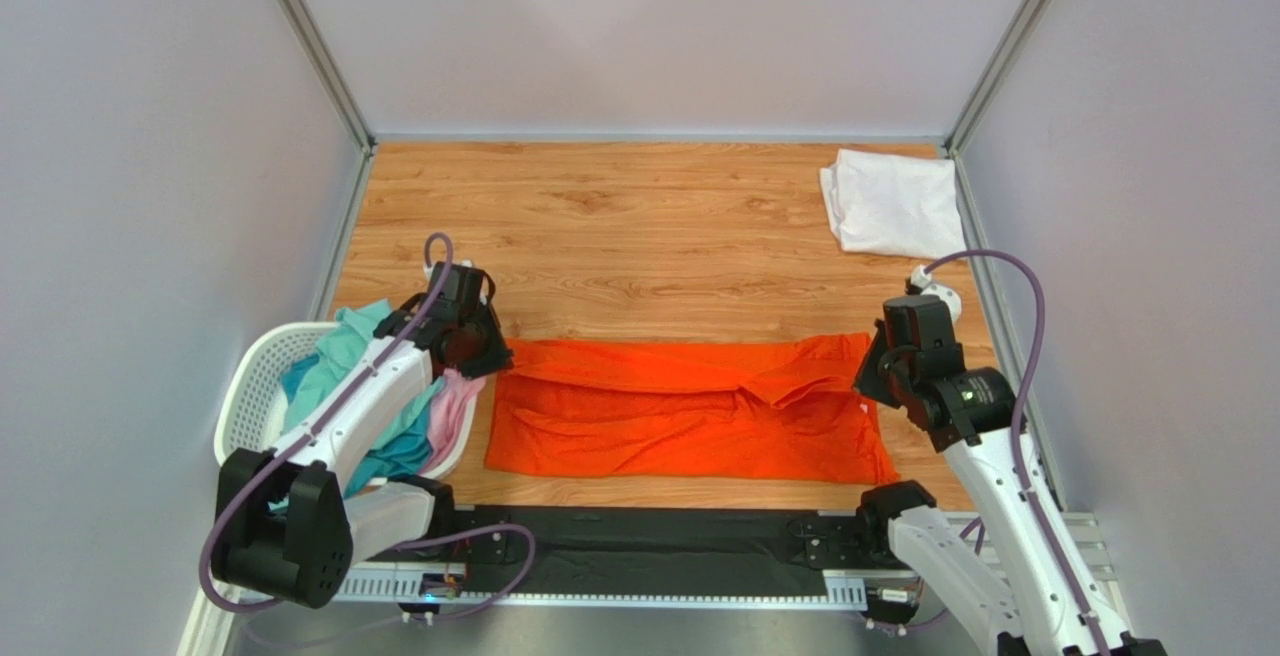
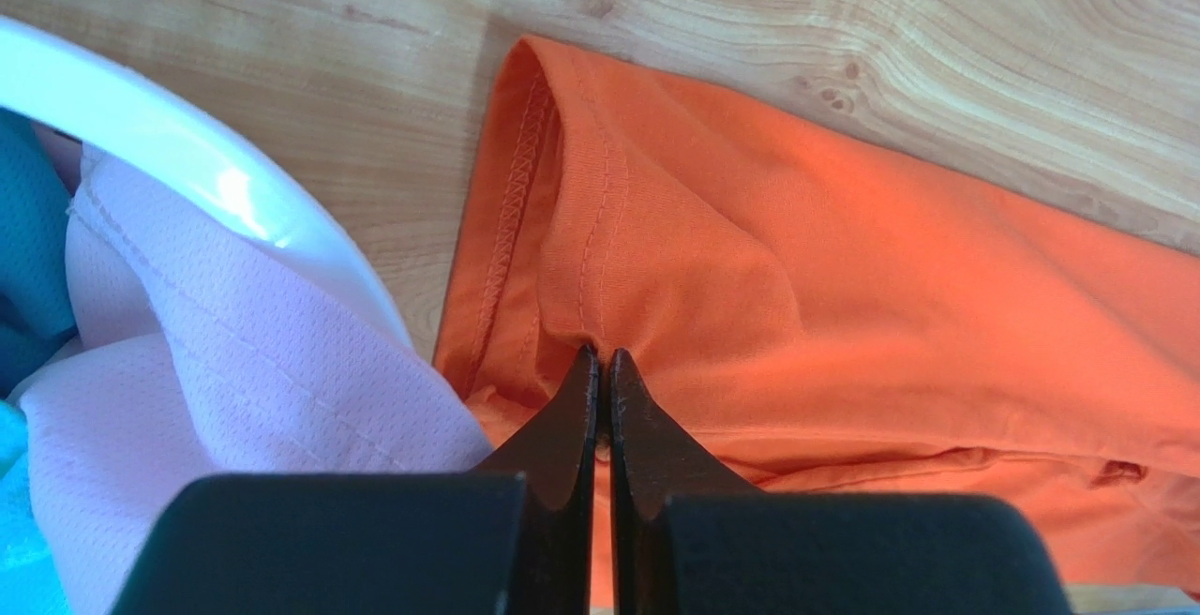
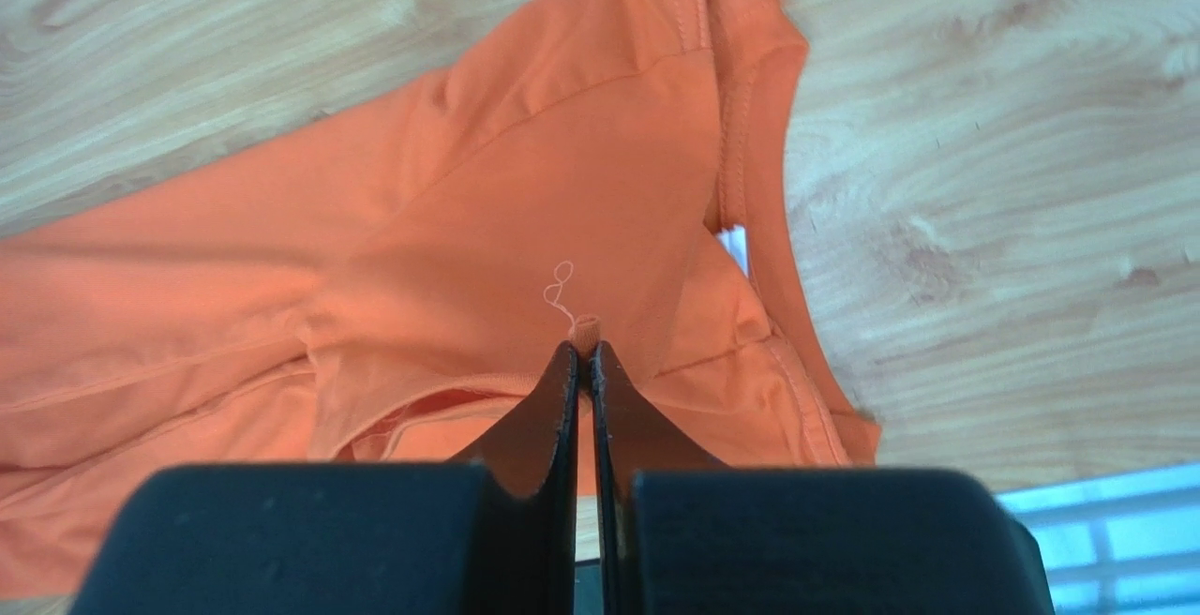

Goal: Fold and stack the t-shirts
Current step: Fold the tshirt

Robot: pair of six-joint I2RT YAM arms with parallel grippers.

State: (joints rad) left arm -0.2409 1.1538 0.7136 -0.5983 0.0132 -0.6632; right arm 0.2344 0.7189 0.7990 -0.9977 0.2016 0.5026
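Observation:
A bright orange t-shirt (image 1: 684, 409) lies spread crosswise on the wooden table, partly folded lengthwise. My left gripper (image 1: 484, 344) is shut on its left end, pinching orange cloth (image 2: 662, 264) between the fingertips. My right gripper (image 1: 875, 371) is shut on its right end near the collar, with a nub of orange cloth (image 3: 564, 243) between the tips. A folded white t-shirt (image 1: 894, 202) lies at the far right corner. Teal (image 1: 349, 349) and pink (image 1: 454, 413) shirts hang out of the basket; the pink one shows in the left wrist view (image 2: 211, 362).
A white mesh laundry basket (image 1: 248, 386) stands at the near left, its rim (image 2: 169, 137) close to the left gripper. Grey walls enclose the table on three sides. A black strip (image 1: 646, 544) and metal rail run along the near edge.

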